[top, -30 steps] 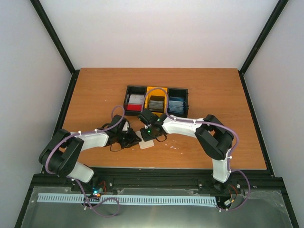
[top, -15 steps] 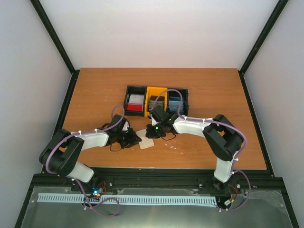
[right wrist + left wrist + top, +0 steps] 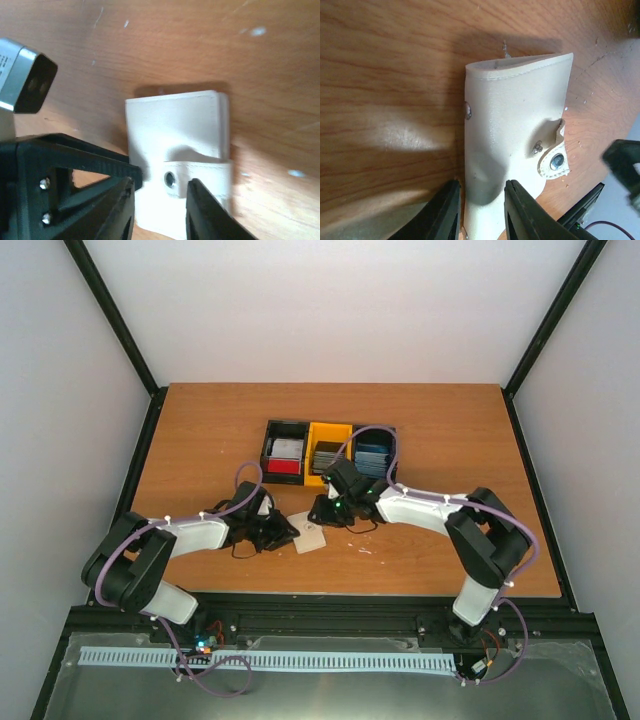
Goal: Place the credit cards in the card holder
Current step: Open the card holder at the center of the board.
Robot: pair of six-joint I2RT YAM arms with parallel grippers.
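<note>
The beige card holder point(image 3: 310, 538) lies on the table between the two arms. In the left wrist view the card holder point(image 3: 515, 125) runs between my left gripper's fingers, dented at its near end; the snap tab point(image 3: 554, 162) hangs open. My left gripper point(image 3: 284, 532) point(image 3: 481, 212) is partly open around it. My right gripper point(image 3: 321, 513) point(image 3: 159, 210) is open and empty just above the card holder point(image 3: 172, 125), over the snap tab point(image 3: 197, 175). The credit cards sit in the bin tray: silver-and-red point(image 3: 285, 457), dark grey point(image 3: 328, 456), blue point(image 3: 371, 457).
The black-and-yellow three-compartment bin tray point(image 3: 330, 426) stands behind the grippers at mid-table. The left gripper's black finger point(image 3: 65, 165) and wrist camera point(image 3: 25, 75) show close beside the right gripper. Black frame rails edge the table.
The right arm has swung to the right and its gripper has shifted a little right over the card holder. The left gripper and the card holder have stayed in place.
</note>
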